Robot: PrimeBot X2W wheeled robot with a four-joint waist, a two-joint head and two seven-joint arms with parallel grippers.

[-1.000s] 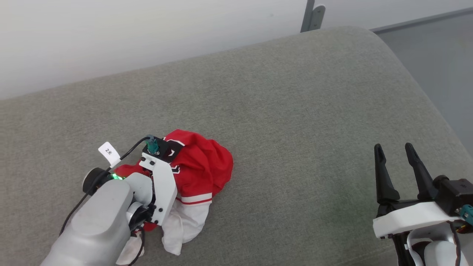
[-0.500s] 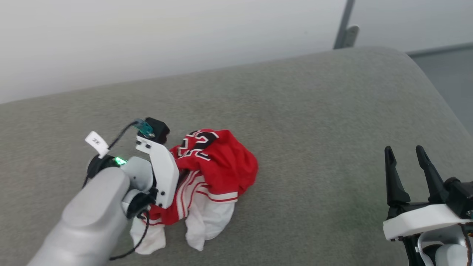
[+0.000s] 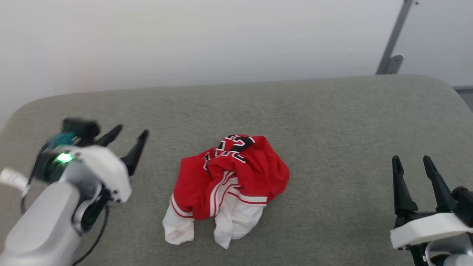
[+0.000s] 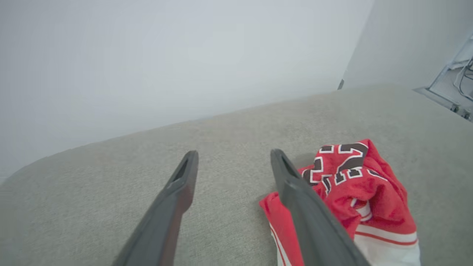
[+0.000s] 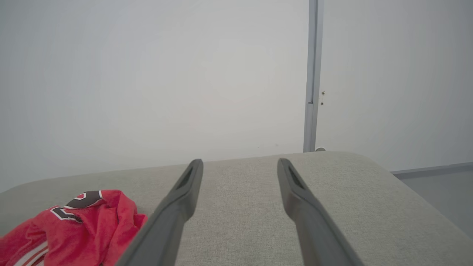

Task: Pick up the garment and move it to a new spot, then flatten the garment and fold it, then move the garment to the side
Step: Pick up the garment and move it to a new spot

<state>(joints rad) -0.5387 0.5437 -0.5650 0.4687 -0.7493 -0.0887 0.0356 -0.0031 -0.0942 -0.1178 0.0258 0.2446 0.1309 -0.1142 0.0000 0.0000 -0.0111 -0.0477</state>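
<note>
Red soft knit, crumpled into a low heap, is lying near the middle of the grey-green upholstered cushion. This is the T-shirt. Its black, white-outlined numerals are facing up at the far side of the heap. Its two white sleeves, edged with red-and-white stripe trim, are spilling toward the near edge.

The cushion's fabric is showing a fine matte weave, and its far corners are curving round. Its far edge is running along a plain pale wall, with a slim grey metal post rising behind the far right corner. Bare cloth is stretching wide on every side of the heap, most of all to the right and toward the far edge.

The left pincer is hovering to the left of the T-shirt and apart from it. It is released, with its two long, dark, tapered fingers spread and empty, pointing toward the far side. The right pincer is waiting well apart from the shirt, over the cushion's near right part. It too is released, with its fingers standing wide, holding no cloth and aiming at the wall.
</note>
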